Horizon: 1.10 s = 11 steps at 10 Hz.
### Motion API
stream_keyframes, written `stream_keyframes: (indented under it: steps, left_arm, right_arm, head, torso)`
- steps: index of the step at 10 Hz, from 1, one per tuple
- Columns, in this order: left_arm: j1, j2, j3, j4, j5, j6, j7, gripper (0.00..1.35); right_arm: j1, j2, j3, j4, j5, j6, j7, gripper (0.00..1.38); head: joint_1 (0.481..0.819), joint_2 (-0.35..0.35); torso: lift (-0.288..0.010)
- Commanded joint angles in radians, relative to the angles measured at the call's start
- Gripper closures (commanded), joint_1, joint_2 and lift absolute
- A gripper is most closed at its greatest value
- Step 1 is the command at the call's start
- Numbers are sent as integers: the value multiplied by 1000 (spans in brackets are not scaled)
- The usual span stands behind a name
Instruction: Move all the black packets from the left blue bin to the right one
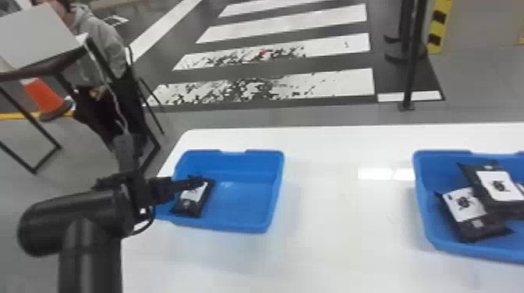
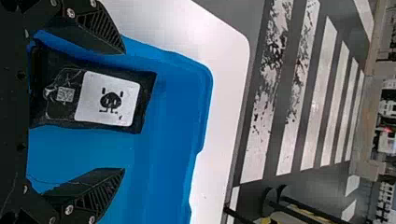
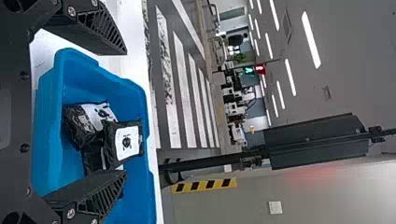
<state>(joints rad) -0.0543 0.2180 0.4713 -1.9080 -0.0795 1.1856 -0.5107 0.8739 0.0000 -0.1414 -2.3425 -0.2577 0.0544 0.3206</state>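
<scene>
Hovering centre-left, L gripper point(image 2: 124, 110) spread above one last pkt point(image 1: 190, 205); R gripper point(image 3: 126, 112) spread too; several pkts point(image 1: 499, 187) done, far right.

Past the white table point(image 1: 331, 241) there's a patchy zebra crossing point(image 1: 288, 24), a black post point(image 1: 411, 66) by its edge, an orange cone point(image 1: 43, 95) off left, signal lights point(image 3: 259, 69) glowing farther back.

Crosswalk-striped floor point(image 1: 296, 83), white table point(image 1: 331, 241), ceiling lights point(image 3: 311, 39)
</scene>
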Motion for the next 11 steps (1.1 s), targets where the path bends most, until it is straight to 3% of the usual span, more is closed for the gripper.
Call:
stream_keyframes:
  steps: [1, 9, 10, 11]
  left_arm:
    - [-59, 11, -37, 81, -28, 27, 6, 156]
    - [-167, 23, -124, 235, -116, 221, 32, 228]
    - [-181, 30, -136, 267, -108, 240, 31, 371]
    - [-189, 37, -144, 294, -98, 253, 31, 624]
  right_arm:
    - [0, 1, 2, 2, -4, 4, 0, 127]
    - [-8, 1, 4, 17, -25, 24, 6, 128]
    - [-12, 1, 4, 20, -27, 24, 6, 127]
    - [-12, 1, 4, 22, -29, 26, 6, 127]
  head:
    - [695, 325]
    - [695, 320]
    - [695, 319]
    - [695, 314]
  torso:
    - [-154]
    - [-154]
    - [-154]
    - [-154]
